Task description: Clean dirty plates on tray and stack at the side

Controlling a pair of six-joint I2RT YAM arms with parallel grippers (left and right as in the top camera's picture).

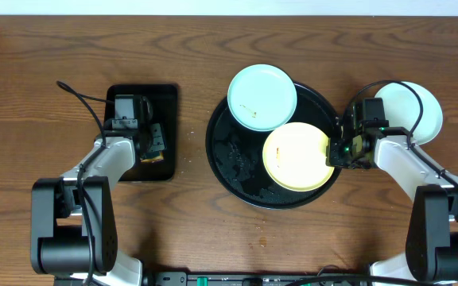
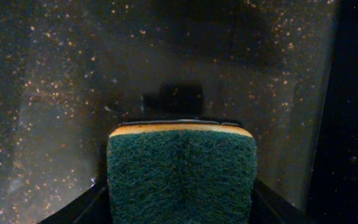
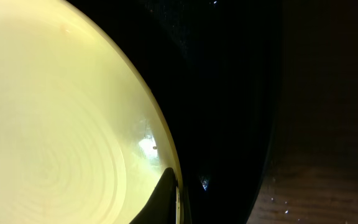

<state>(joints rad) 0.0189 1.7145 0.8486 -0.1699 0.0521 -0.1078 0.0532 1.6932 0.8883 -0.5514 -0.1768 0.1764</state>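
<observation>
The round black tray (image 1: 233, 151) sits mid-table. A pale yellow plate (image 1: 296, 156) lies on its right side. A mint-blue plate (image 1: 261, 97) with brown specks rests over the tray's far rim. Another pale mint plate (image 1: 410, 111) lies on the table to the right, off the tray. My right gripper (image 1: 342, 149) is shut on the yellow plate's right rim; in the right wrist view a finger (image 3: 166, 193) lies over the yellow plate's (image 3: 61, 124) edge. My left gripper (image 1: 148, 143) is shut on a green scouring sponge (image 2: 182, 174) above the rectangular tray.
A small rectangular black tray (image 1: 141, 95) stands at the left under my left gripper; its wet, speckled floor (image 2: 73, 74) fills the left wrist view. Brown wooden table (image 1: 189, 222) surrounds both trays. The round tray's floor (image 3: 229, 93) is wet.
</observation>
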